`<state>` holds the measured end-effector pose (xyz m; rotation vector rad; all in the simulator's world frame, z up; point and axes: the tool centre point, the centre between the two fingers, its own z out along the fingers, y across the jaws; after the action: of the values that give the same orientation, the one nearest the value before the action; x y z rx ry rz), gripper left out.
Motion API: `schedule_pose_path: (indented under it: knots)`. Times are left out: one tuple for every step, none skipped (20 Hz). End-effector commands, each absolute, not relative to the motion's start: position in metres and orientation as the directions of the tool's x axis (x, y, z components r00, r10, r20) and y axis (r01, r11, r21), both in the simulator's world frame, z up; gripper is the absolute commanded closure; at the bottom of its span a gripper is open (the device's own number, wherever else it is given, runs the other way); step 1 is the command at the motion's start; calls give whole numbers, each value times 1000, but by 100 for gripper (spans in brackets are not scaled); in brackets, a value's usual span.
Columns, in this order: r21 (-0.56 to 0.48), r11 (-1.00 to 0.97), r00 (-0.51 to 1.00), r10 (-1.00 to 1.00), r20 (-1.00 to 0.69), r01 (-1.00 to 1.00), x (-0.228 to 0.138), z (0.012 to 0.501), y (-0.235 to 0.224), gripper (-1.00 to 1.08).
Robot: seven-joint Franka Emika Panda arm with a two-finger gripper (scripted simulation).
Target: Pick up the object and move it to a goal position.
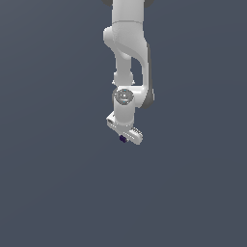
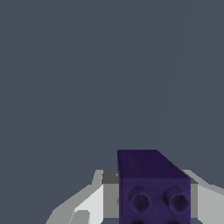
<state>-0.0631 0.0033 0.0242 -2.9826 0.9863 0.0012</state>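
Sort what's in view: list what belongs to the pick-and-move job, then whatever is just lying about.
Belongs to the job:
- dark purple block, studded face toward the wrist camera
- gripper, white fingers on either side of the block

Just lying about:
- nothing visible; only plain grey background

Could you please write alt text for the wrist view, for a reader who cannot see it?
A dark purple block with round studs on its near face sits between the white gripper fingers, one finger on each side. Whether the fingers press on it is not clear. Behind it is only a plain grey-blue background.
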Motion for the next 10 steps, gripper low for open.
schedule_pose_path:
  knots:
    - [0,-802,802,-597,0,-597,-60,26,-11,108]
    - [0,-802,802,-597,0,-597,-59,27,-18,108]
    - [0,-802,802,-597,0,-597,-57,28,-26,108]
    - [0,-802,802,-597,0,-597,-55,30,-35,108]
    - [0,-802,802,-597,0,-597,-53,31,-45,108]
    - [0,-802,802,-597,0,-597,-51,33,-55,108]
    - [0,-802,802,-597,0,-597,-49,34,-66,108]
    - [0,-802,802,-597,0,-597,-46,36,-77,108]
    - [0,-802,802,-597,0,-597,-44,37,-88,108]
    - [0,-802,802,-597,0,-597,-41,39,-100,108]
